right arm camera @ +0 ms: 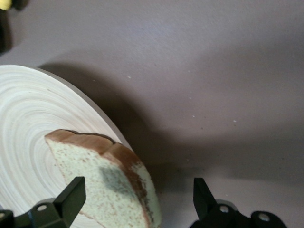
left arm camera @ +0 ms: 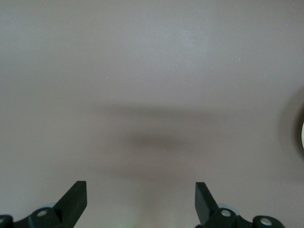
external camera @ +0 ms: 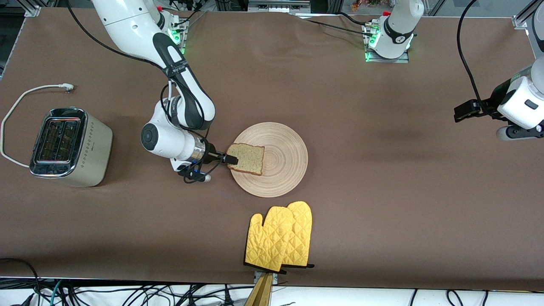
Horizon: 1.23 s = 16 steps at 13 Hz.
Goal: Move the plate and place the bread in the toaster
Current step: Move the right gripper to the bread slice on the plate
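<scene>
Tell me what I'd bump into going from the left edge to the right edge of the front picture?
toaster → right end effector → plate → left end effector

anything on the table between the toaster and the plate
Only the right gripper reaching to the bread, shown in the front view. Between toaster and plate, nothing else.

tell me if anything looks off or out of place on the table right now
Little stands out. The bread lies off-centre on the plate, overhanging the rim toward the toaster, where the open right gripper straddles it. The toaster's cord lies unplugged on the table. The open left gripper waits over bare table.
</scene>
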Each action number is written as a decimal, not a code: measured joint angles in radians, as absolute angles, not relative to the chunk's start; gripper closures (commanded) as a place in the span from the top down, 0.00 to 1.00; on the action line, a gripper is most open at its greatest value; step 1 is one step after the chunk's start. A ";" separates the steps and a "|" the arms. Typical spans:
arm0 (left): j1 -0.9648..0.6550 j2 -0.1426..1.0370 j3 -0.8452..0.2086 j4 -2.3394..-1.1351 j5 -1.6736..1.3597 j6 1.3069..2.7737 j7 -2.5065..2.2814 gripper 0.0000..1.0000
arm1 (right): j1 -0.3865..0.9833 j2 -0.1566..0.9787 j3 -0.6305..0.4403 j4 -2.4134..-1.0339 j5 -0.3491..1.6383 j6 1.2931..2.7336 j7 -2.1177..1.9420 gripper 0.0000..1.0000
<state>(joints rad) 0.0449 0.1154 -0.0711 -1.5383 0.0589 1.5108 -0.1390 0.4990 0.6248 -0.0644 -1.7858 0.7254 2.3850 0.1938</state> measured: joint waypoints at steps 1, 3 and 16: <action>0.045 0.116 -0.071 -1.538 0.059 1.511 -0.139 1.00 | 0.499 0.625 -0.065 -1.788 0.725 2.385 0.194 0.99; 0.045 0.116 -0.071 -1.538 0.059 1.511 -0.139 1.00 | 0.500 0.625 -0.065 -1.791 0.726 2.384 0.194 0.84; 0.048 0.123 -0.071 -1.538 0.059 1.510 -0.123 1.00 | 0.514 0.611 -0.058 -1.792 0.725 2.324 0.191 0.49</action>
